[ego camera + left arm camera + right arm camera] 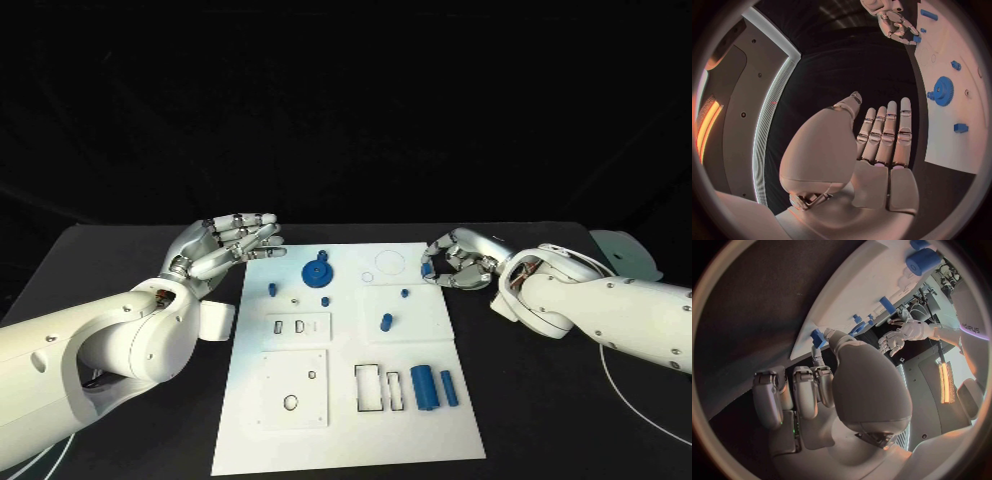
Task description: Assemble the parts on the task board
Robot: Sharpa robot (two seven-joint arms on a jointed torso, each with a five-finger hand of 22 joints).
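Partly hidden, a blue part [817, 337] is held between the right hand's fingertips.

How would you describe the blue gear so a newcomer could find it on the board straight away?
Start at the white task board in the middle of the black table, and look at its far end, on the side of the left hand. The blue gear lies there. It is a flat toothed disc, broader than the small blue pieces around it and unlike the plain cylinders at the near end.
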